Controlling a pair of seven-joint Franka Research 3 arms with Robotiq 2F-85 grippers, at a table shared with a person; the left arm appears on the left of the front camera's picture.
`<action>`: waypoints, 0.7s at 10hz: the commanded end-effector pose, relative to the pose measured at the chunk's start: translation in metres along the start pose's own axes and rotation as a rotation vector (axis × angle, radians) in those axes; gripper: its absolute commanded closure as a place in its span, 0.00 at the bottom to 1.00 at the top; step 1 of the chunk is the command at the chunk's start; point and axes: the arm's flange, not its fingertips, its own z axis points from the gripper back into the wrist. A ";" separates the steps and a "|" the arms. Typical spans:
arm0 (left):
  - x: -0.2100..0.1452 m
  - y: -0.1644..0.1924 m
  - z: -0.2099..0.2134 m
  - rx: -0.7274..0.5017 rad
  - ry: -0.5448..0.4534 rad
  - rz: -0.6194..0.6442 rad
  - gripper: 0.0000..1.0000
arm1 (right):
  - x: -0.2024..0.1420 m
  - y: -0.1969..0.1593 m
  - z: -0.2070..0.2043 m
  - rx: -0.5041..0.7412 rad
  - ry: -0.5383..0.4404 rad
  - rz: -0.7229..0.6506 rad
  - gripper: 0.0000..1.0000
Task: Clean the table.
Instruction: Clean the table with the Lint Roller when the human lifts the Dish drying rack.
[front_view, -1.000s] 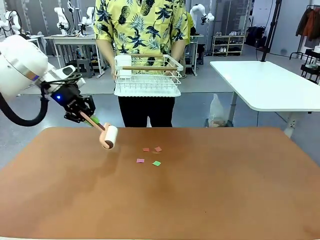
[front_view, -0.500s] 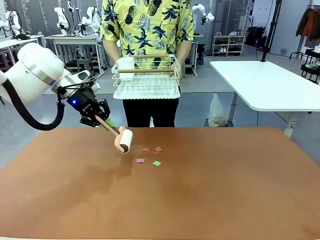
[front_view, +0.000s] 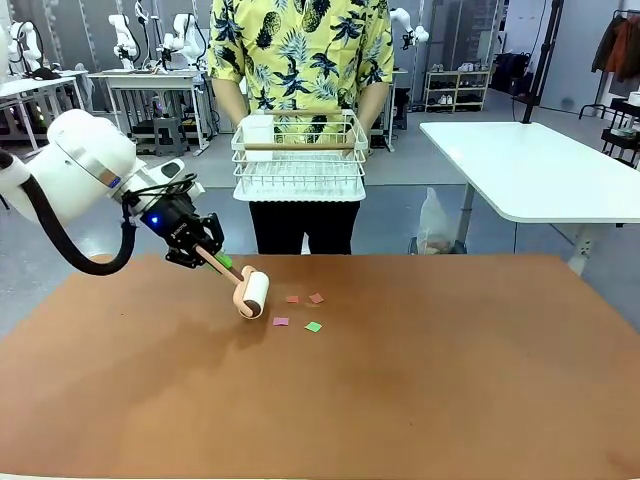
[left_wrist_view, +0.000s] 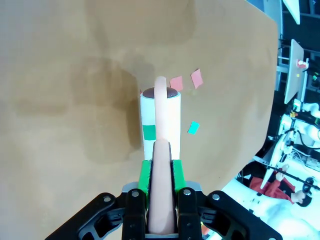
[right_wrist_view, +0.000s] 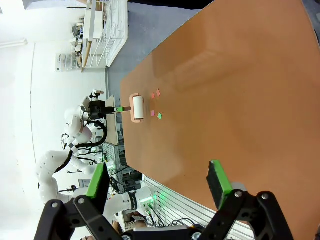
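My left gripper (front_view: 207, 253) is shut on the pink handle of a lint roller (front_view: 250, 293), whose white roll sits low over the terracotta table (front_view: 400, 390), touching or just above it. Just right of the roll lie several small paper scraps (front_view: 300, 311), pink, red and green. In the left wrist view the roller (left_wrist_view: 160, 117) points away from the left gripper (left_wrist_view: 161, 172), with the scraps (left_wrist_view: 186, 80) just beyond it. My right gripper (right_wrist_view: 157, 182) hangs open high over the table (right_wrist_view: 225, 75) with nothing between its pads.
A person stands at the far edge holding a white wire dish rack (front_view: 300, 160) above the table. A white-topped table (front_view: 530, 165) stands to the right beyond it. The near and right parts of the terracotta top are bare.
My left arm has swung right and lowered, carrying the roller from the far left edge to just beside the scraps. The person still holds the rack at about the same height.
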 end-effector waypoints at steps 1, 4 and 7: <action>0.000 0.002 -0.010 -0.043 -0.022 -0.029 0.79 | 0.000 0.002 0.002 0.005 0.000 0.004 0.00; -0.005 0.001 -0.034 -0.010 -0.019 -0.025 0.79 | 0.000 0.002 0.002 0.005 0.000 0.004 0.00; -0.009 -0.004 -0.052 0.001 -0.009 -0.002 0.79 | 0.000 0.002 0.002 0.005 0.000 0.004 0.00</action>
